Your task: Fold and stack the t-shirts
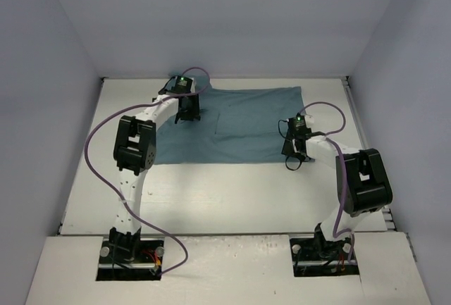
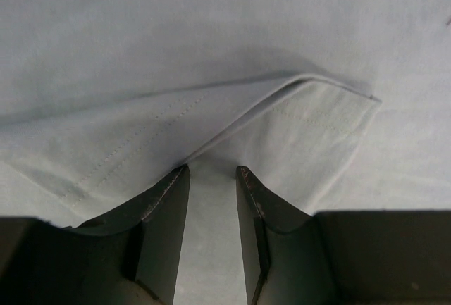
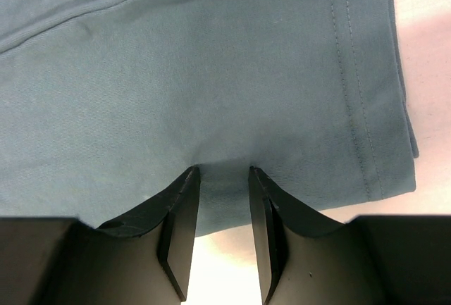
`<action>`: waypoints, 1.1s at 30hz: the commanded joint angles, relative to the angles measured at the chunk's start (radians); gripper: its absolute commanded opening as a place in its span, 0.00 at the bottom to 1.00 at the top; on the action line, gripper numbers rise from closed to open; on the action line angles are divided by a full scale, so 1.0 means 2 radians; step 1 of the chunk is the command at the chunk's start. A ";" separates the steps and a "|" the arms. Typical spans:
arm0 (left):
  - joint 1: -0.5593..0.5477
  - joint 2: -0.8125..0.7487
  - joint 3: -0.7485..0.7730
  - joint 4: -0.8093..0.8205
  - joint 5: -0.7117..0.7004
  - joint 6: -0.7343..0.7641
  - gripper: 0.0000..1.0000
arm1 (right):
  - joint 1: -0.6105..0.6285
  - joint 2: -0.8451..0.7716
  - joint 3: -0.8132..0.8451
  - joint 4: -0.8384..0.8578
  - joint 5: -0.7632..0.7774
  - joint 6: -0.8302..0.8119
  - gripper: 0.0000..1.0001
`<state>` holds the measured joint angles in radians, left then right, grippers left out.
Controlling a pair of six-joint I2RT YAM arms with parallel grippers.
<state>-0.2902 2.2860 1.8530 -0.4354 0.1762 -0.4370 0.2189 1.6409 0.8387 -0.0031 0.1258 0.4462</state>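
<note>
Pale walls close in a white bench. On its far middle lies the teal t-shirt, spread flat. The left hand is down on the shirt's far left corner, its fingers drawn close and parted beside a raised fold of hemmed cloth. The right hand sits at the shirt's near right edge, parted over smooth cloth just beside the stitched hem.

t-shirt flat on table, left claw far-left, right claw near-right
</note>
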 commanded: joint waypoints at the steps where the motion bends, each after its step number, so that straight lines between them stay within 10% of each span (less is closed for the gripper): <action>1: 0.016 0.006 0.038 0.002 -0.025 0.030 0.31 | -0.007 -0.006 -0.003 -0.003 -0.014 0.009 0.31; 19: 0.046 0.008 0.186 -0.029 -0.092 0.101 0.61 | -0.016 -0.044 -0.001 -0.026 -0.014 -0.018 0.32; 33: 0.044 -0.278 -0.257 -0.061 -0.100 0.010 0.66 | -0.047 -0.079 0.011 -0.056 0.005 -0.059 0.36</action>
<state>-0.1979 1.7630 1.4631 -0.5440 -0.0227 -0.3628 0.1505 1.5161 0.8413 -0.0945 0.1086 0.3515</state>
